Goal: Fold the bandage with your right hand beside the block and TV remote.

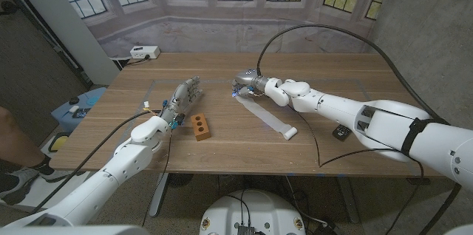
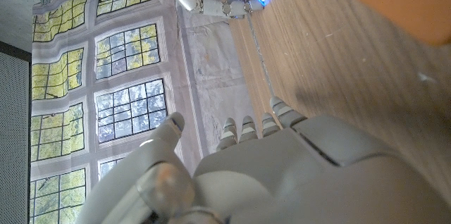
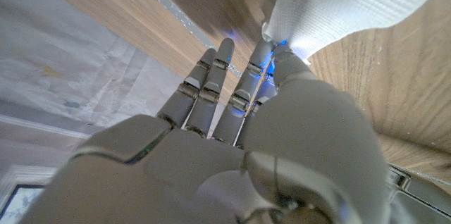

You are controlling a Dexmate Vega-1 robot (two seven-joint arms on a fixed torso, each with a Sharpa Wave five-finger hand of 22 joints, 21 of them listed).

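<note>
The long white cloth bandage (image 1: 267,117) lies stretched out near the middle of the head view, on the brown wooden bench (image 1: 310,69), with a small roll at its lower end. The right hand (image 1: 250,83) pinches its upper end. In the right wrist view the white weave (image 3: 352,2) shows up close at the fingertips. Left of the bandage sits an orange block with holes (image 1: 199,126). The left hand (image 1: 183,96) stands beside it, fingers apart, holding nothing. A small black thing (image 1: 341,132) lies at the right.
</note>
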